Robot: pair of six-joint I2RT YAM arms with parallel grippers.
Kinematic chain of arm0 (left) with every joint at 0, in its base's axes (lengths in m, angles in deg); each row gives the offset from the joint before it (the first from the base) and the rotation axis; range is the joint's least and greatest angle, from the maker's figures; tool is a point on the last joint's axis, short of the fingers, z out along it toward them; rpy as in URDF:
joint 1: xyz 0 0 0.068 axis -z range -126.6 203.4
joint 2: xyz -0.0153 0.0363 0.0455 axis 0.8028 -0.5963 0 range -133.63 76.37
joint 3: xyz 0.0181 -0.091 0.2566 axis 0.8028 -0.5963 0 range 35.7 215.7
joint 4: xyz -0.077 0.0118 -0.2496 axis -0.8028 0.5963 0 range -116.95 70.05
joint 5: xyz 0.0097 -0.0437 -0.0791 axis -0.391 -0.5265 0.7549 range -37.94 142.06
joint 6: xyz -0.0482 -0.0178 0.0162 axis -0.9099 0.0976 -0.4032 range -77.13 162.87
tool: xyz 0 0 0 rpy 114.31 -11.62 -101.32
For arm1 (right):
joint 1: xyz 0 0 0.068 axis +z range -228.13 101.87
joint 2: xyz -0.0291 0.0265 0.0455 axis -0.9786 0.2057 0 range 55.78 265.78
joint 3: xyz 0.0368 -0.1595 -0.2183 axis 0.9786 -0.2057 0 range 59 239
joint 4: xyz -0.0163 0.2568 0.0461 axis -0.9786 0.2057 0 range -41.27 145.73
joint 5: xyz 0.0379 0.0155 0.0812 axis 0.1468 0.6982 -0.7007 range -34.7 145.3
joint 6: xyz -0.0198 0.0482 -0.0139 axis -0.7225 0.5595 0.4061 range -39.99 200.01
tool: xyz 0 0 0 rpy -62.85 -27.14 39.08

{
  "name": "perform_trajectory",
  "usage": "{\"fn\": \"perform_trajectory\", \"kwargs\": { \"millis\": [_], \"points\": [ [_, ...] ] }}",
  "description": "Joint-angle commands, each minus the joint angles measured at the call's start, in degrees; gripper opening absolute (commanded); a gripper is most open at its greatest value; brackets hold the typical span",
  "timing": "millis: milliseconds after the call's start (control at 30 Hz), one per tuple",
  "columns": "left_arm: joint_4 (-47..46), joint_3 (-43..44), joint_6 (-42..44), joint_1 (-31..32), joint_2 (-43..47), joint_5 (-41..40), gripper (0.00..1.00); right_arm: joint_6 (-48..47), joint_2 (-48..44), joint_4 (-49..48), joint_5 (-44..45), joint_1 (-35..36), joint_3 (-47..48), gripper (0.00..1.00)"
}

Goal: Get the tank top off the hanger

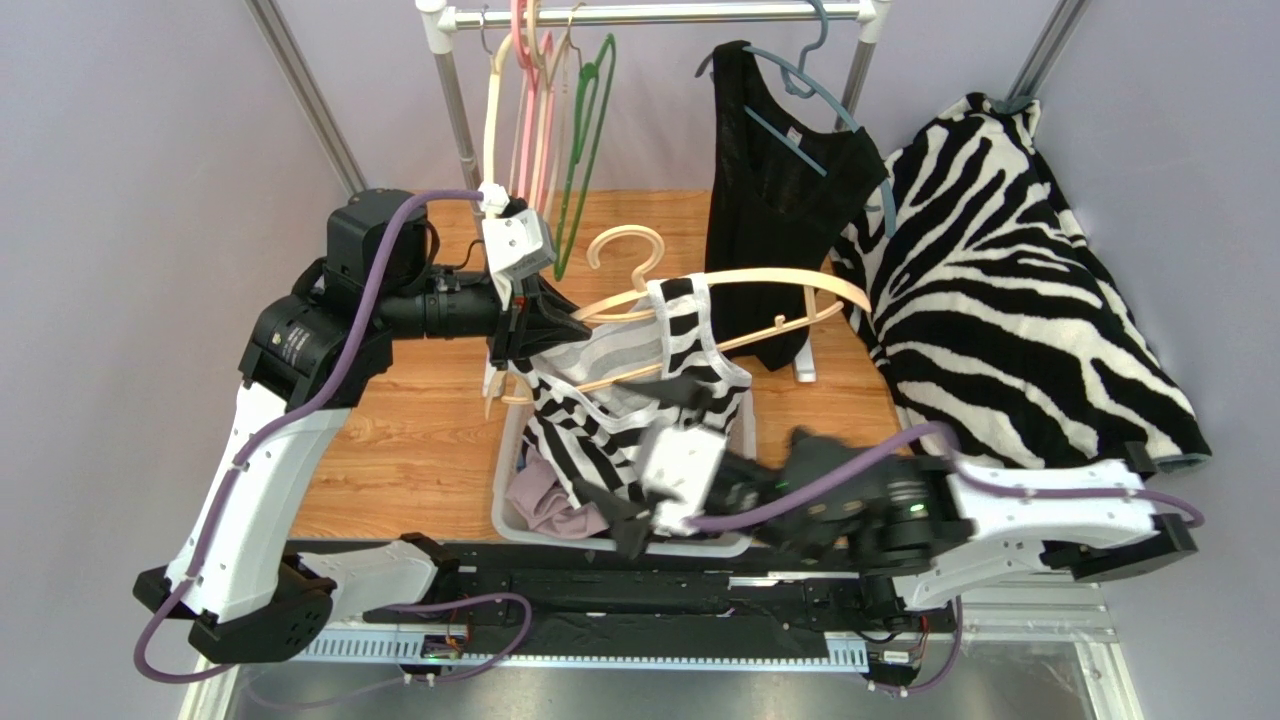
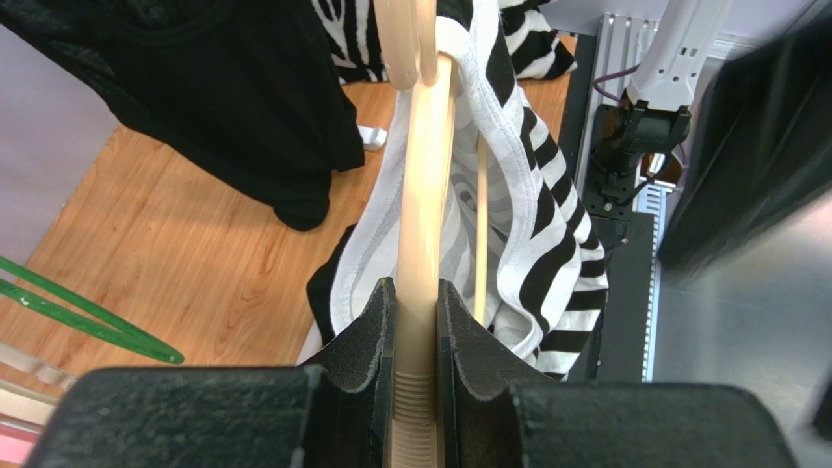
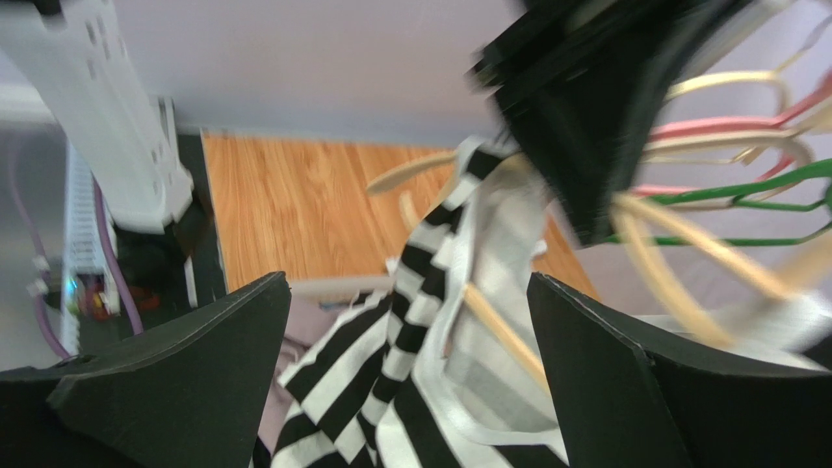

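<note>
A black-and-white striped tank top [image 1: 594,413] hangs from a cream hanger [image 1: 781,281] held tilted over the table. One strap [image 2: 459,39] still loops the hanger [image 2: 427,175] near its hook, and the cloth [image 2: 532,205] sags below the arm. My left gripper [image 1: 519,327] is shut on the hanger's ribbed end [image 2: 418,302]. My right gripper [image 1: 643,455] sits just in front of the hanging cloth with its jaws wide apart. In the right wrist view the tank top [image 3: 420,361] and the hanger's lower bar [image 3: 498,331] lie between the open right gripper [image 3: 410,292] fingers, untouched.
A basket [image 1: 502,495] with pinkish clothes sits under the tank top. Behind stands a rack [image 1: 661,12] with pink, cream and green hangers [image 1: 589,135], a black top [image 1: 774,180] on a blue hanger, and a large zebra garment [image 1: 1007,285] at the right.
</note>
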Motion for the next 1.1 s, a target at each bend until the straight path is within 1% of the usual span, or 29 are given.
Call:
{"fn": "perform_trajectory", "kwargs": {
  "millis": [0,67,100,133,167,200,267,300,333,400,433,467,567,633,667,767,933,1000,1033,1067],
  "points": [
    [-3.64,1.43,-1.41,-0.31,0.91,0.54,0.03,-4.50,3.52,-7.14,4.15,0.38,-3.59,1.00],
    [-3.64,1.34,-1.67,-0.31,1.08,0.71,0.03,-5.02,5.45,-9.60,3.27,-0.40,-4.03,0.97],
    [-3.73,1.43,-1.85,-0.31,1.17,0.80,0.03,-5.46,6.07,-13.19,3.18,-0.67,-4.56,0.96],
    [-3.82,1.60,-1.93,-0.31,1.26,0.97,0.03,-6.42,6.60,-14.53,3.09,-1.45,-5.17,0.94],
    [-3.91,1.52,-2.28,-0.31,1.43,1.15,0.03,-7.04,7.48,-15.76,3.53,-1.64,-5.70,0.90],
    [-3.99,1.60,-2.29,-0.31,1.52,1.06,0.02,-7.83,8.44,-20.56,3.96,-1.81,-6.22,0.88],
    [-3.91,0.99,-2.29,-0.40,2.05,1.06,0.03,-10.72,9.15,-24.97,4.76,-1.99,-8.67,0.84],
    [-3.91,0.47,-2.29,-0.40,2.40,0.98,0.03,-11.61,9.76,-29.52,5.02,-1.90,-9.47,0.84],
    [-3.91,0.20,-2.37,-0.48,2.75,1.06,0.03,-12.05,10.03,-30.87,4.76,-2.60,-10.09,0.83],
    [-3.91,-0.24,-2.46,-0.57,3.10,1.15,0.03,-11.01,10.64,-31.76,3.80,-3.39,-10.10,0.79],
    [-3.91,-0.33,-2.38,-0.66,3.19,1.33,0.03,-10.31,11.08,-31.33,1.88,-4.53,-9.84,0.76],
    [-3.91,-0.33,-2.46,-0.66,3.37,1.24,0.03,-9.43,11.35,-31.15,1.08,-5.06,-9.57,0.70],
    [-3.91,-0.15,-2.46,-0.75,3.28,1.33,0.03,-7.93,12.93,-30.71,-1.12,-6.29,-8.43,0.61],
    [-3.91,-0.15,-2.38,-0.75,3.37,1.33,0.03,-6.79,13.81,-30.45,-2.61,-6.91,-7.82,0.57],
    [-3.91,-0.24,-2.46,-0.75,3.46,1.24,0.03,-6.35,14.33,-30.27,-3.14,-7.17,-7.46,0.50],
    [-3.91,-0.24,-2.55,-0.75,3.46,1.42,0.03,-4.68,15.13,-30.10,-4.55,-8.23,-6.58,0.38],
    [-3.91,-0.68,-2.81,-0.75,3.98,2.03,0.03,-3.71,15.92,-30.01,-5.78,-9.02,-5.44,0.29],
    [-3.99,-1.20,-2.90,-0.75,4.33,2.38,0.03,-3.53,16.27,-30.01,-6.05,-9.02,-5.09,0.22],
    [-3.91,-1.47,-2.99,-0.75,4.42,2.47,0.03,-3.36,16.45,-30.01,-6.22,-9.02,-4.74,0.16],
    [-3.99,-1.73,-2.99,-0.75,4.51,2.47,0.03,-3.36,16.62,-30.18,-6.31,-9.02,-4.56,0.13]
  ]
}}
